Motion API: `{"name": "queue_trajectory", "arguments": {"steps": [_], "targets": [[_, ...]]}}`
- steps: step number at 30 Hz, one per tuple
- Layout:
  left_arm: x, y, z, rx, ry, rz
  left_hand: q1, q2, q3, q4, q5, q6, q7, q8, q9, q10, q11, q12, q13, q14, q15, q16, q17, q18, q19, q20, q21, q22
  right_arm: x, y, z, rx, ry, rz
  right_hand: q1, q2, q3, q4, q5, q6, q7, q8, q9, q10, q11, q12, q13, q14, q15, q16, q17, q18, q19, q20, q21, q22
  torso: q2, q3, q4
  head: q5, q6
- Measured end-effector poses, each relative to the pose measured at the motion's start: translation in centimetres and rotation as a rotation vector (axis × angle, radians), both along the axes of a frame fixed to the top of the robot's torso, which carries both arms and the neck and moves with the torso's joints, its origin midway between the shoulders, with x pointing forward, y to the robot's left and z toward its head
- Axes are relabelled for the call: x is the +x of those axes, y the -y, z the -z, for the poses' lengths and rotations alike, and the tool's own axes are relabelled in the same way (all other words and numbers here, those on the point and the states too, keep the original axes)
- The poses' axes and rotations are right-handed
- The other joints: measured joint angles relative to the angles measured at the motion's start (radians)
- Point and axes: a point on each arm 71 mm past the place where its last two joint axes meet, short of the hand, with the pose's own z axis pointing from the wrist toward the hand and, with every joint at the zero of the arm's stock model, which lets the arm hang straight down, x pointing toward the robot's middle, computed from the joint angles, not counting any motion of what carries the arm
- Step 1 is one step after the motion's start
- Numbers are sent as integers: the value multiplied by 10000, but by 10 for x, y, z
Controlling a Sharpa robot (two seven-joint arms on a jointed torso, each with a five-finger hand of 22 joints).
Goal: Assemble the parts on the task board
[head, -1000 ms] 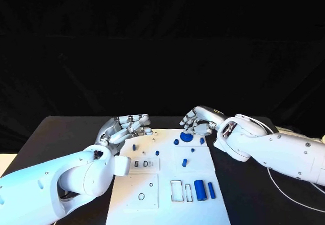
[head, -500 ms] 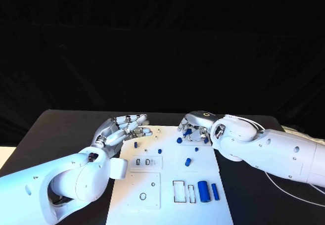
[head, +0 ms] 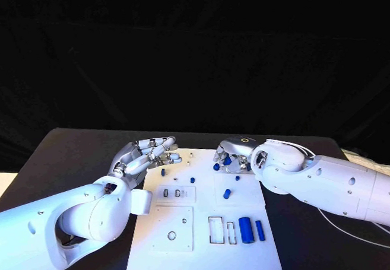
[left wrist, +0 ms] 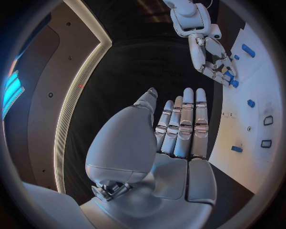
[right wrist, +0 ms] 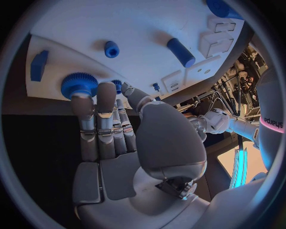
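Dark lettering beside a pink band (right wrist: 271,125) on the robot's white shell, partly cut off, too bent to read reliably; nothing else legible

In the head view the right hand (head: 234,152) covers the far right corner of the task board (head: 199,253), and its own fingertips are out of sight beneath it. A blue gear (right wrist: 78,85) shows at those fingertips in the right wrist view, but the fingers cross its near edge, so whether they grip it or merely touch it cannot be told. The left arm hides the farther part of the board's left edge in the head view. The small blue pegs (head: 237,178) on the board are too small there to tell their shapes. In the left wrist view the circle's rim cuts the board off.
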Motion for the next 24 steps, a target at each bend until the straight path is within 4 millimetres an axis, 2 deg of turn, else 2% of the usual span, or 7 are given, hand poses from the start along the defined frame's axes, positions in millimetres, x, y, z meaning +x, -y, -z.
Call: {"name": "queue_trajectory", "arguments": {"steps": [4, 9, 10, 11, 15, 24], "targets": [[0, -1, 0, 0, -6, -20, 0, 0, 0, 0, 0, 0, 0, 0, 0, 0, 0, 0, 0, 0, 0, 0, 0, 0, 0, 0, -38, 0, 0, -1, 1, -78, -31, -10, 0, 0, 137, 137, 0, 0, 0, 0, 0, 0, 0, 0, 0, 0, 0, 727, 679, 0, 101, 0, 498, 632, 38, -7, 2, -10, 13], [1, -1, 0, -4, -14, -21, 0, 0, 0, 0, 0, -1, 0, 1, 1, 0, 0, 0, 0, 0, 0, 0, -1, 0, 0, 0, -38, 1, 2, 0, 2, -134, -37, 37, 0, 0, 222, 221, 0, 30, -30, 0, 0, 0, 0, 0, -1, 0, 0, 1025, 936, 0, 136, 36, 693, 861, 77, -19, 11, -22, -7], [1, -1, 0, -4, -16, -22, 0, 0, 0, 0, 0, 0, 0, 1, 1, 0, 0, 0, 0, 0, 0, 0, -1, -1, 0, 0, -38, 1, 2, 0, 2, -139, -35, 44, 0, 0, 245, 245, 0, 30, -30, 0, 0, 1, 0, 0, -1, 0, 0, 1110, 1014, -116, 136, 36, 750, 919, 82, -19, 13, -20, -8], [1, -1, 0, -5, -18, -22, 0, 0, 0, 0, 0, 0, 0, 1, 1, 0, 0, 0, 0, 0, 0, 0, -1, -1, 0, 0, -38, 1, 2, 0, 2, -144, -32, 49, 0, 0, 246, 245, 0, 30, -30, 0, 4, 0, 1, 0, -1, 0, 0, 1179, 1080, -151, 136, 36, 796, 971, 90, -23, 14, -12, -9], [1, -1, 0, -7, -29, -14, 0, 0, 0, 0, 0, -1, 0, 1, 1, 0, 0, 0, 0, 0, 0, 0, 11, -1, 0, 0, -38, 1, 3, 0, 2, -161, -31, 71, 0, 0, 347, 355, 0, 68, 7, 1, 10, 73, -42, 0, 15, -1, 0, 1527, 1414, -151, 244, 35, 1002, 1249, 116, -31, 13, 4, -9], [1, -1, 0, -16, -73, 10, 0, 0, 0, 0, 1, -1, -1, 1, 2, 0, 0, 0, 0, 0, 0, 0, 14, -1, -1, 0, -38, 1, 5, -4, 3, -168, -60, 49, -53, -53, 369, 619, -43, 101, -23, 1, 9, 218, -37, 0, 27, -1, 0, 2146, 1992, -150, 384, 41, 1382, 1754, 182, -42, 14, 51, -47]]}}
